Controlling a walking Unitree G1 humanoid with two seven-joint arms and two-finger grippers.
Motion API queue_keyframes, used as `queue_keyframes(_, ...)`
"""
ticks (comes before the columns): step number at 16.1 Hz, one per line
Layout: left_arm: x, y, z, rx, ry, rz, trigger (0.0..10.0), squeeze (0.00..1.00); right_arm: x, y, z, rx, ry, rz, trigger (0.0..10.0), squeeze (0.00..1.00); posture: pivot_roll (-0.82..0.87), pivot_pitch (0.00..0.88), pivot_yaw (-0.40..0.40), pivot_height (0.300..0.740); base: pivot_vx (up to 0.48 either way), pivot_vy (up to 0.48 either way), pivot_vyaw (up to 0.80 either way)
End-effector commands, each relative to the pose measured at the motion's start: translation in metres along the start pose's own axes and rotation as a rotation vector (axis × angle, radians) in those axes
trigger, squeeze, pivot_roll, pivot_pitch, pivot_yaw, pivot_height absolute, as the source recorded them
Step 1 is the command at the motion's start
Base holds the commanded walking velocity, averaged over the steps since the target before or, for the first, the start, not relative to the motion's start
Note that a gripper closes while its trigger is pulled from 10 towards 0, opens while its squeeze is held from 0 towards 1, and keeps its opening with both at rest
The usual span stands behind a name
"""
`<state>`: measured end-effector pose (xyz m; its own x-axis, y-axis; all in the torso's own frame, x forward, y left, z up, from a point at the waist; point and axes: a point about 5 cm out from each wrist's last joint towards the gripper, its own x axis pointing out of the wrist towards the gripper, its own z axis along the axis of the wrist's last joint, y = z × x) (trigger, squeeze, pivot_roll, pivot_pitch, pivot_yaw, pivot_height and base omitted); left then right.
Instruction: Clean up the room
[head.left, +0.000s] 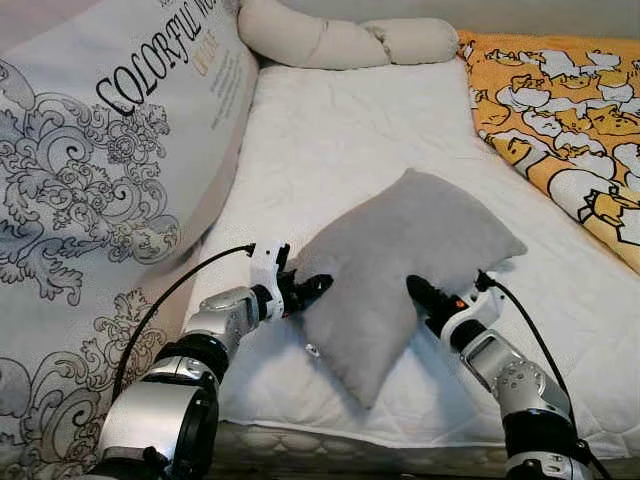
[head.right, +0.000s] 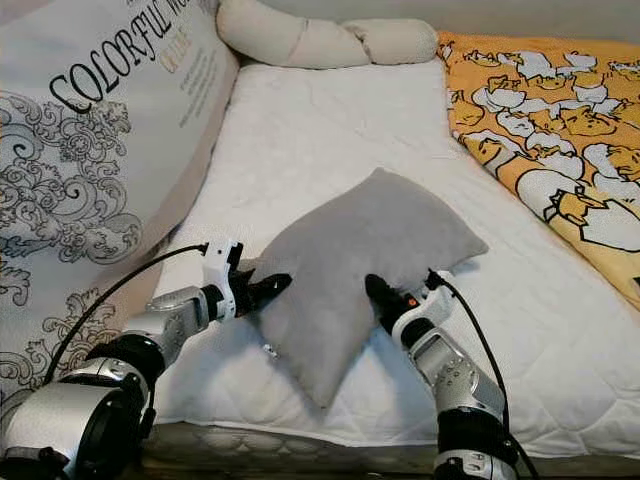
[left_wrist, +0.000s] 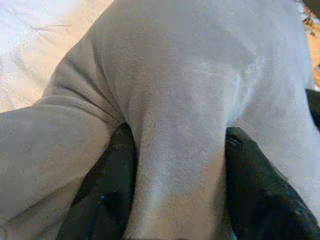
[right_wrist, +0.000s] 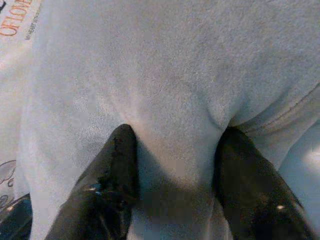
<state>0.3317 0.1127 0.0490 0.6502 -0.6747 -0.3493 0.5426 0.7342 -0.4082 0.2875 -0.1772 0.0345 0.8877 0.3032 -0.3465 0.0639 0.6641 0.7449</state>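
Nearest you in the left eye view are your own two silver arms, reaching forward over the near edge of the bed (head.left: 330, 150). Your left end effector (head.left: 312, 288) pinches the left edge of the grey pillow (head.left: 400, 260), and your right end effector (head.left: 418, 291) bites into its lower right side. The pillow lies tilted across the white mattress near the front edge, one corner hanging toward you. A large printed cushion (head.left: 110, 150) leans at the left, a cream bolster (head.left: 340, 40) lies along the head of the bed, and a yellow duck-print blanket (head.left: 560, 110) covers the right side.

The right eye view shows the same two-handed hold, with a small tag at the pillow's lower left edge.

In the left wrist view, both black fingers (left_wrist: 112, 190) are closed narrowly on a raised fold of grey fabric.

In the right wrist view, the fingers (right_wrist: 110, 185) squeeze another fold the same way, so each end effector is holding the pillow.

You appear to be at the grasp-and-lift step of tidying the bed. The next move likely calls for raising both arms together, keeping them evenly spaced so neither pinch slips, then carrying the pillow toward the head of the bed.
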Motion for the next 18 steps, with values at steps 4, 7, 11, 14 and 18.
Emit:
queue_keyframes(4,0.004,-0.006,-0.005,-0.005,0.019,-0.025,0.0,0.0,0.0,0.0,-0.002,-0.034,0.009,0.008,0.0,0.0,-0.1,0.0,0.046,0.74,0.0,0.0,0.0)
queue_keyframes(7,0.005,-0.008,-0.006,0.032,0.014,-0.027,0.0,0.0,0.002,-0.001,-0.006,-0.07,0.033,-0.003,0.0,0.0,-0.09,0.0,0.048,0.74,0.0,0.0,0.0)
queue_keyframes(11,0.004,-0.01,0.012,0.129,-0.076,-0.052,0.0,0.0,0.007,0.002,-0.007,-0.103,0.04,0.003,0.0,0.0,-0.07,0.0,0.056,0.74,0.0,0.0,0.0)
queue_keyframes(14,-0.002,-0.008,0.029,0.182,-0.132,-0.068,0.0,0.0,0.015,0.011,-0.008,-0.111,0.039,0.03,0.0,0.0,-0.06,0.0,0.049,0.74,0.0,0.0,0.0)
queue_keyframes(18,-0.025,-0.004,0.074,0.312,-0.292,-0.028,0.0,0.0,0.046,0.053,-0.012,-0.175,0.058,0.139,0.0,0.0,0.01,0.0,0.026,0.74,0.0,0.0,0.0)
